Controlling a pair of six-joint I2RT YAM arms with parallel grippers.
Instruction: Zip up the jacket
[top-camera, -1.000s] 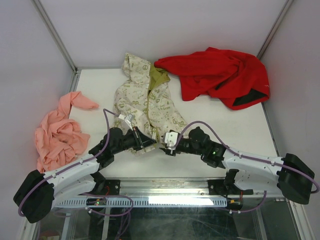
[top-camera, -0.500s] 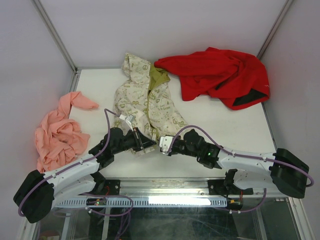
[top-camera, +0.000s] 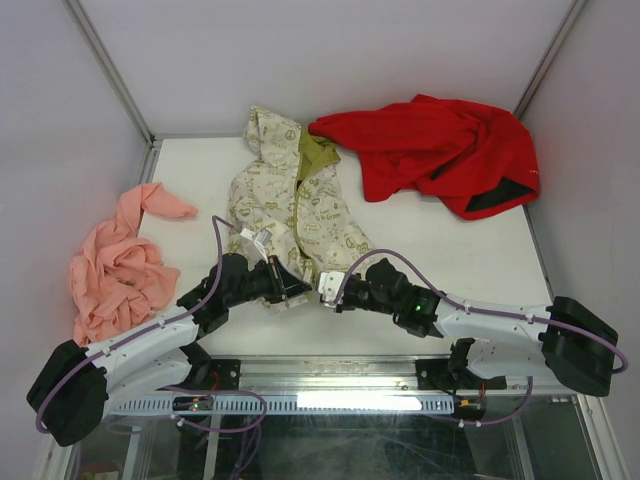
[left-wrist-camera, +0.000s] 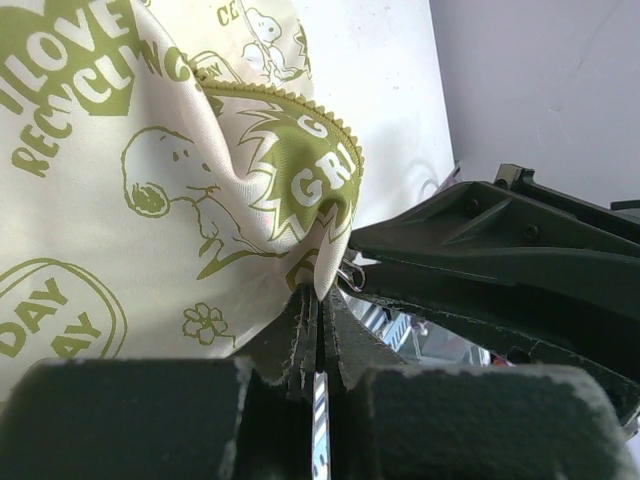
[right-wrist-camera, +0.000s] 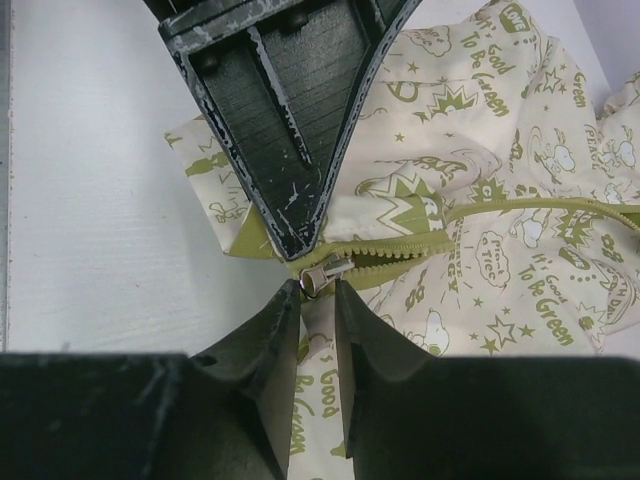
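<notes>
**Top view.** On a matte white table (top-camera: 450, 260), three soft garments:
- One cream-white jacket (top-camera: 295, 205), printed with olive motifs and olive-lined at the hood, spread lengthwise mid-table.
- One rumpled red garment (top-camera: 430, 150), far right.
- One bunched salmon-pink garment (top-camera: 115, 265), left edge.

Two black arms, meeting nearly tip to tip at the jacket's near hem: left gripper (top-camera: 292, 290) from the left, right gripper (top-camera: 325, 295) from the right.

**Left wrist view.** Clenched on the jacket's bottom corner, with thin woven cloth pinched flat between two dark, rough-edged fingers and rising above them in a fold. Along that fold, one row of olive zipper teeth (left-wrist-camera: 300, 105). Just to the right, a dark angular finger of the right gripper.

**Right wrist view.** Two scuffed dark fingers, narrowly apart, with a strip of printed cloth in the gap. Not yet pinched: the fingers are still closing. One small metal zipper pull (right-wrist-camera: 322, 272) right at the fingertips, at the end of an olive zip band running off to the right. Opposite, the tapered tip of the left gripper, down on the hem.
</notes>
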